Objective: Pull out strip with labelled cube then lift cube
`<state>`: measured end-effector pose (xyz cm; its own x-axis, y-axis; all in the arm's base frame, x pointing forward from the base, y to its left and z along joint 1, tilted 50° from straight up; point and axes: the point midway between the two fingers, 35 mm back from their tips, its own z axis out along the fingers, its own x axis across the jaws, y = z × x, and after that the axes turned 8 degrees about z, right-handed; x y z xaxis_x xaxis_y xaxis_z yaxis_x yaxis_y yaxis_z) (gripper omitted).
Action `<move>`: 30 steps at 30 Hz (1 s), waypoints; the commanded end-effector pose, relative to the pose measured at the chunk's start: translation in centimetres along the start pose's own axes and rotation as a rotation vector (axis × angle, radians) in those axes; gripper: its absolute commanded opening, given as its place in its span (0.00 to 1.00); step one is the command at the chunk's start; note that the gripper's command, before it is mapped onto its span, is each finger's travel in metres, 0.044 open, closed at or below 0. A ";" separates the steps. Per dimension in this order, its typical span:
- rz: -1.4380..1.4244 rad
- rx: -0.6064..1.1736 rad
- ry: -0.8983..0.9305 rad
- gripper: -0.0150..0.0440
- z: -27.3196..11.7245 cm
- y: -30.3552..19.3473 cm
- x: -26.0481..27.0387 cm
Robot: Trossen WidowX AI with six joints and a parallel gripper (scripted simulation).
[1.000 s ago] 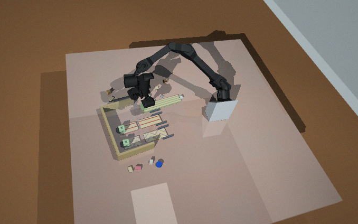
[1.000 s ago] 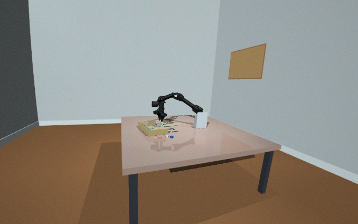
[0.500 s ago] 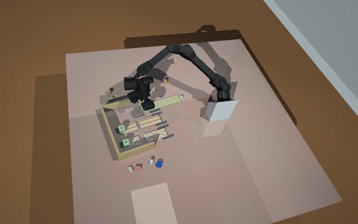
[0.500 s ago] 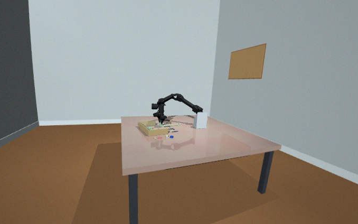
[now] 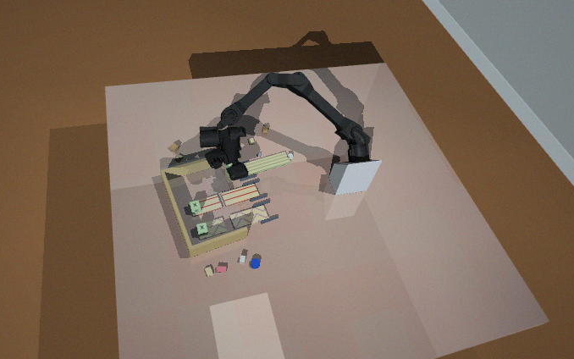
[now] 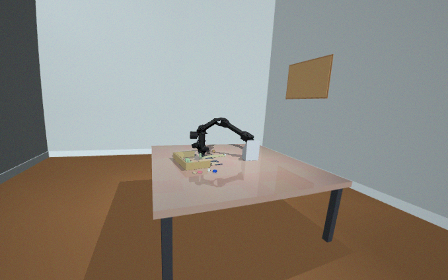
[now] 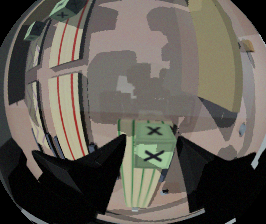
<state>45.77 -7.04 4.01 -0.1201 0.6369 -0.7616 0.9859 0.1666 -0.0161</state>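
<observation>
The green-striped strip (image 5: 267,163) (image 7: 127,172) is in one piece, and a light green cube (image 7: 154,156) marked X stands on its far end. My gripper (image 7: 152,139) is partly open, its fingertips on either side of this cube, with a gap on the left; contact on the right cannot be told. In the top view the arm hides most of the cube. The red-striped strip (image 5: 241,195) (image 7: 66,112) is split by a gap, with a green X cube (image 5: 195,207) (image 7: 63,10) on its far piece. The zigzag strip (image 5: 260,212) is also split, with another X cube (image 5: 201,229) (image 7: 34,31).
A tan-walled tray (image 5: 218,244) (image 6: 198,164) (image 7: 214,55) surrounds the far ends of the split strips. Dark guide rails (image 5: 269,218) flank the strips. A blue disc (image 5: 255,263), a pink block (image 5: 221,269) and small blocks lie in front; an orange block (image 5: 173,146) lies behind.
</observation>
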 end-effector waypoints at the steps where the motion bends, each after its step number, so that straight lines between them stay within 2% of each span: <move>1: 0.000 0.000 0.000 0.59 0.0 0.0 0.0; 3: 0.000 0.000 0.000 0.50 0.0 0.0 0.0; 10: 0.000 0.000 0.000 0.42 0.0 0.0 0.0; 14: 0.000 0.000 0.000 0.25 -0.2 -0.2 0.1; 30: -0.008 0.005 -0.001 0.25 -4.2 -5.7 1.8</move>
<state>40.73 -4.05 5.11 -0.1297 0.6362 -0.7606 0.9850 0.1707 -0.0252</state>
